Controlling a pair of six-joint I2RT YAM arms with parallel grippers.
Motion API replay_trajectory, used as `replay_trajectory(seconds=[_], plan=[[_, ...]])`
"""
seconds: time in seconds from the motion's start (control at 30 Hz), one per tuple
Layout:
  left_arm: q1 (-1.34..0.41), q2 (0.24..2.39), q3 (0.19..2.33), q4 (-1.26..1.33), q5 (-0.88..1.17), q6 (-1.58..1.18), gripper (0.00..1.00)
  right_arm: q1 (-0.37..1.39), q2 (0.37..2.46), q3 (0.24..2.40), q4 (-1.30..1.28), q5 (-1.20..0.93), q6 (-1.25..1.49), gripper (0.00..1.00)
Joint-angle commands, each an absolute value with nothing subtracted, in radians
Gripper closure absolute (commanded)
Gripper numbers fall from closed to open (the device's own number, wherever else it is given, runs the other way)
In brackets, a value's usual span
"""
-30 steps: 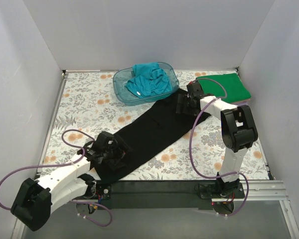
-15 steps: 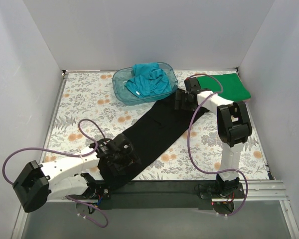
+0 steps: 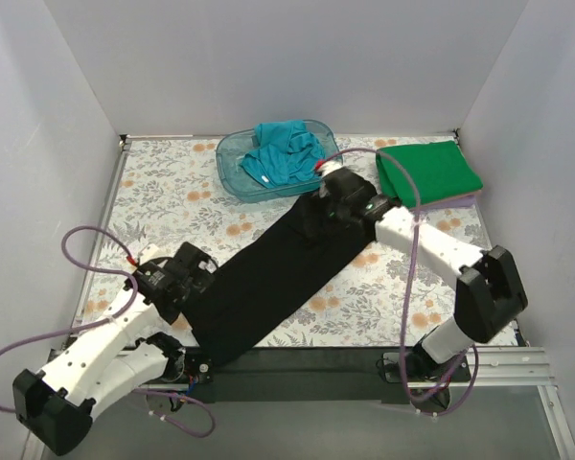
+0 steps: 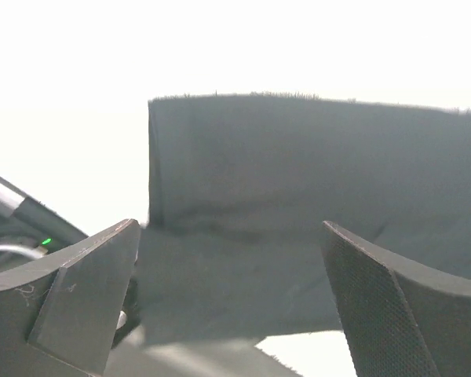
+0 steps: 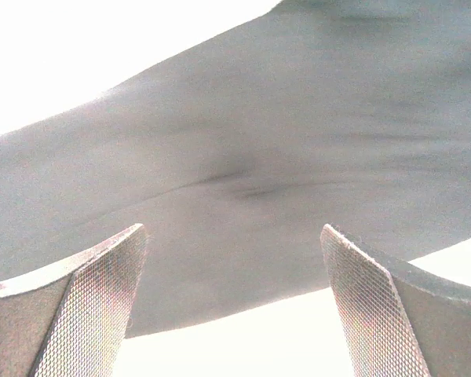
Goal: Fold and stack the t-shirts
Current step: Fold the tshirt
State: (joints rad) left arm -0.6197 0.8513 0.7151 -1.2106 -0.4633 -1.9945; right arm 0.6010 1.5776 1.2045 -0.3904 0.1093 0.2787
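The left gripper (image 3: 184,280) sits in the lower left of the top view with its jaws spread wide and nothing pinched between them. In the left wrist view its two dark fingers (image 4: 86,298) frame the cloth from either side. It is at the lower-left end of the black t-shirt (image 3: 278,268), just at that end's left edge.

The right gripper (image 3: 318,204), above centre in the top view, is likewise spread and holds nothing. It hovers over the upper end of the same shirt, which fills the right wrist view between its textured fingertips (image 5: 94,298).

The black t-shirt lies as a long narrow band, running diagonally from lower left to upper centre on the flowered table (image 3: 172,201). Just beyond its upper end stands a translucent blue tub (image 3: 232,182) with the teal t-shirt (image 3: 286,158) crumpled inside. The green t-shirt (image 3: 431,171) lies folded flat at the upper right, apart from the others
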Motion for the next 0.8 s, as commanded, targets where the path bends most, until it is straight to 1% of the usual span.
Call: replay_trajectory(seconds=[0.0,0.03,0.07,0.1,0.13,0.17,0.2,0.23,0.27,0.37,0.43,0.53,0.57,0.6,0.7,0.77], plan=[[-0.424,0.867,0.719,-1.051,-0.481,-2.141,0.02,0.904,1.510,1.132,-0.359,0.205,0.320,0.02],[-0.372,0.888,0.713,-0.998,-0.430,-2.072,0.02,0.967,1.502,1.121,-0.342,0.224,0.334,0.02],[-0.273,0.920,0.703,-0.917,-0.385,-1.963,0.02,1.086,1.505,1.109,-0.327,0.253,0.340,0.02],[-0.224,0.990,0.698,-0.893,-0.300,-1.926,0.02,1.139,1.522,1.111,-0.296,0.261,0.347,0.02],[-0.178,1.037,0.693,-0.875,-0.257,-1.889,0.02,1.184,1.532,1.118,-0.285,0.271,0.354,0.02],[-0.093,1.076,0.689,-0.858,-0.218,-1.829,0.02,1.266,1.546,1.124,-0.260,0.296,0.353,0.02],[-0.062,1.141,0.669,-0.842,-0.180,-1.804,0.02,1.308,1.561,1.126,-0.229,0.305,0.338,0.02],[-0.014,1.161,0.651,-0.809,-0.142,-1.781,0.04,1.346,1.601,1.126,-0.163,0.313,0.307,0.02],[-0.002,1.178,0.637,-0.798,-0.126,-1.773,0.05,1.417,1.626,1.130,-0.144,0.316,0.284,0.02],[0.037,1.186,0.574,-0.737,-0.046,-1.756,0.12,1.526,1.739,1.195,-0.123,0.374,0.221,0.03],[0.038,1.152,0.543,-0.724,-0.031,-1.762,0.13,1.560,1.813,1.261,-0.123,0.371,0.201,0.04],[0.040,1.121,0.503,-0.716,-0.034,-1.776,0.13,1.583,1.877,1.298,-0.072,0.318,0.175,0.04],[0.040,1.111,0.496,-0.700,-0.022,-1.776,0.13,1.583,1.891,1.301,-0.049,0.286,0.166,0.05],[0.040,1.111,0.488,-0.696,-0.020,-1.779,0.17,1.583,1.904,1.305,-0.020,0.279,0.144,0.05],[0.040,1.140,0.497,-0.721,-0.067,-1.804,0.18,1.585,1.922,1.301,0.024,0.273,0.089,0.06],[0.040,1.160,0.489,-0.697,-0.043,-1.784,0.20,1.586,1.914,1.269,0.043,0.265,0.042,0.07]])
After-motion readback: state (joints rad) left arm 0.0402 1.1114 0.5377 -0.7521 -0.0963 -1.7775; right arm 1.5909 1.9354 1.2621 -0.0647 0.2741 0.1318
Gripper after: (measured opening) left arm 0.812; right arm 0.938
